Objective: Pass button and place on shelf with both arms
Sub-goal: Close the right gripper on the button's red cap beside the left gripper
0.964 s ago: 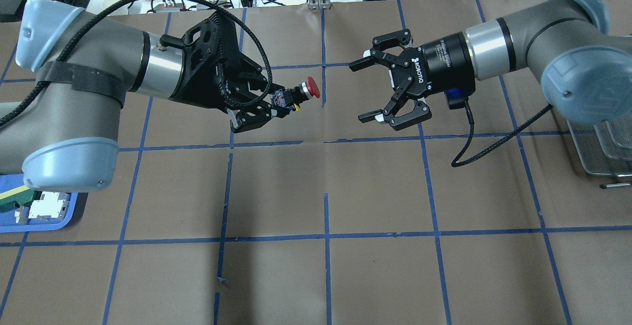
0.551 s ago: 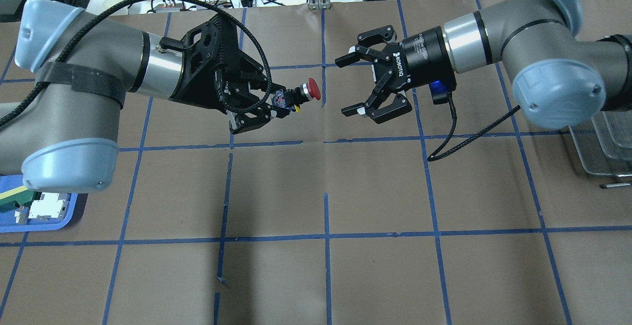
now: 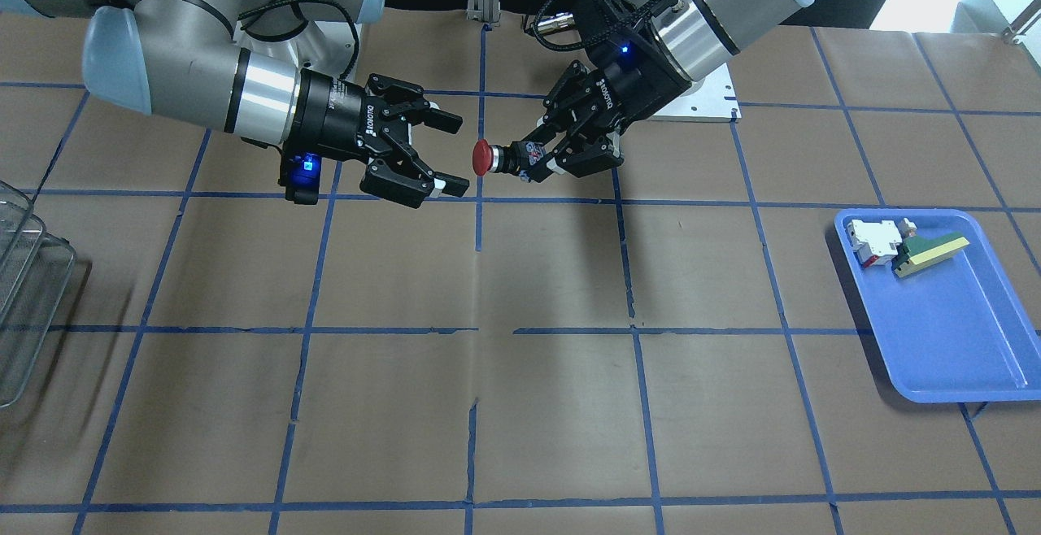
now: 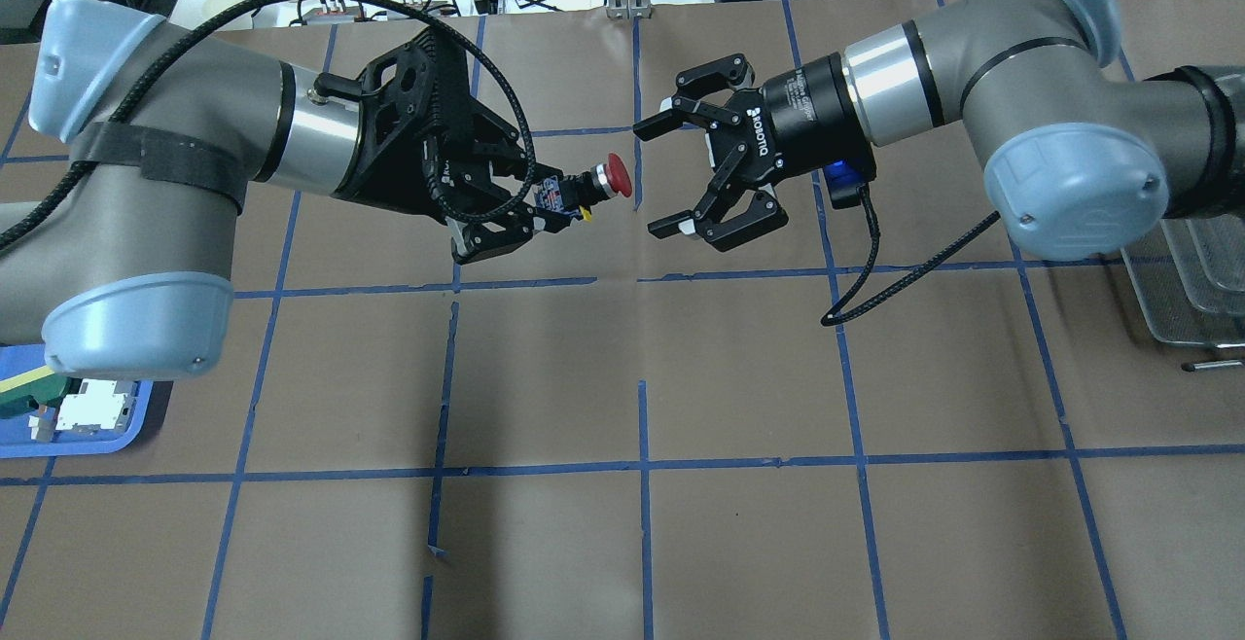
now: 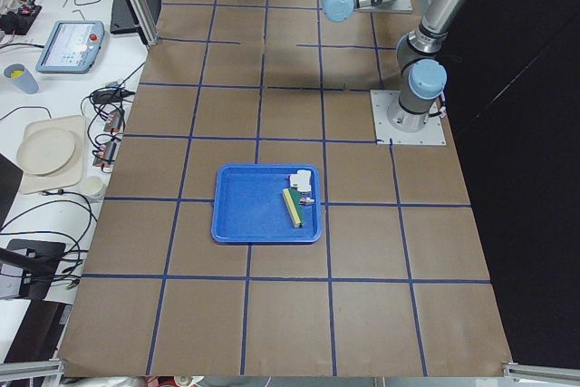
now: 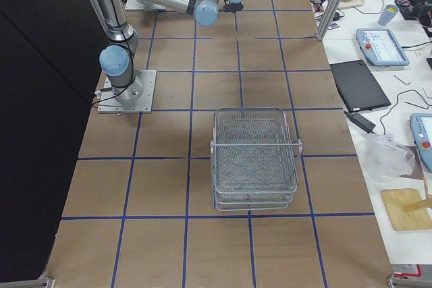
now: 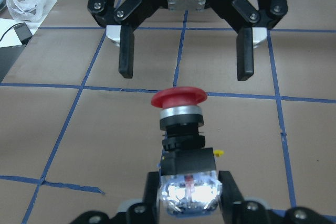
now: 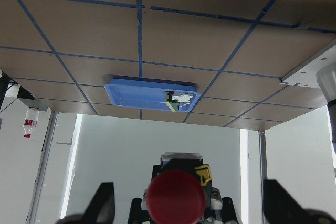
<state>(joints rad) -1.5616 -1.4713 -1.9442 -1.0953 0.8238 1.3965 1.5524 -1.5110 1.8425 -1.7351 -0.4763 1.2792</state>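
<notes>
Button (image 4: 605, 179) held mid-air by its base in left gripper (image 4: 550, 200), red cap facing right gripper (image 4: 654, 178).
You see the right jaws spread wide, either side of the cap's line and just short of it, not touching; shelf (image 6: 255, 160) well apart, on the robot's right.

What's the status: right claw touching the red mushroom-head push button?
Apart. Left wrist view: the open right claw sits short of the red mushroom-head push button, brown table showing between. The left claw grips its base.
</notes>
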